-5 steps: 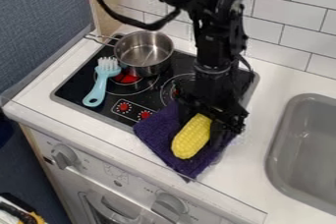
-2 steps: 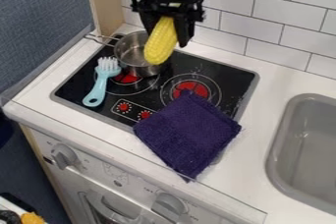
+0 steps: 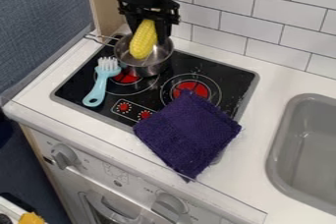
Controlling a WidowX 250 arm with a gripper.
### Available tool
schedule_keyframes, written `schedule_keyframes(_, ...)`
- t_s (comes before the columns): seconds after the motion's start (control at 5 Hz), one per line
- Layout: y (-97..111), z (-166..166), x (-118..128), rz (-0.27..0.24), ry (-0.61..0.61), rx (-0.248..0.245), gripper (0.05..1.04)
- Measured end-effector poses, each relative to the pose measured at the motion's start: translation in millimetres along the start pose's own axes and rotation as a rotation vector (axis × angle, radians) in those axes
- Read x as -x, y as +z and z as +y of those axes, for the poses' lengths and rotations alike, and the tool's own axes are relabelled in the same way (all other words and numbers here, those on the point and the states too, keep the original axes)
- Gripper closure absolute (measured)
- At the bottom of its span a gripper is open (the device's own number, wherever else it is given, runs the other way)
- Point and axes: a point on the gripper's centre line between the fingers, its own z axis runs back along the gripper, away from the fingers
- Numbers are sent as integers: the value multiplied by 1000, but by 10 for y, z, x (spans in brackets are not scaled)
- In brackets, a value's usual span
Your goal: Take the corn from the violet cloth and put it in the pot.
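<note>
Over the pot at the back left of the stove hangs my gripper (image 3: 149, 29), pointing down and shut on the yellow corn (image 3: 142, 42). The corn is tilted, its lower end within the outline of the metal pot (image 3: 152, 69); whether it touches the pot's bottom I cannot tell. The violet cloth (image 3: 188, 134) lies with nothing on it, partly on the stove's front right corner and partly on the white counter.
A light blue brush (image 3: 98, 87) lies on the stove (image 3: 146, 98), left of the pot. The grey sink (image 3: 308, 144) is at the right. Behind the counter stands a tiled wall (image 3: 263, 26).
The gripper has lifted the corn off the cloth and carried it up and left to the pot. Since the second frame, both have shifted a little farther left.
</note>
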Motion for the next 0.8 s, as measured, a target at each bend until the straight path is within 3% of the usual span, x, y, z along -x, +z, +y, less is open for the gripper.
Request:
schedule_keyframes(0.2,-103,54,-54,22,-9,-19,422)
schedule_keyframes(0.4,-114,87,-40,32,-18,-42,350)
schedule_keyframes(0.6,-114,87,-30,38,-20,-42,102)
schedule_keyframes(0.8,-114,75,-23,43,-30,-34,79)
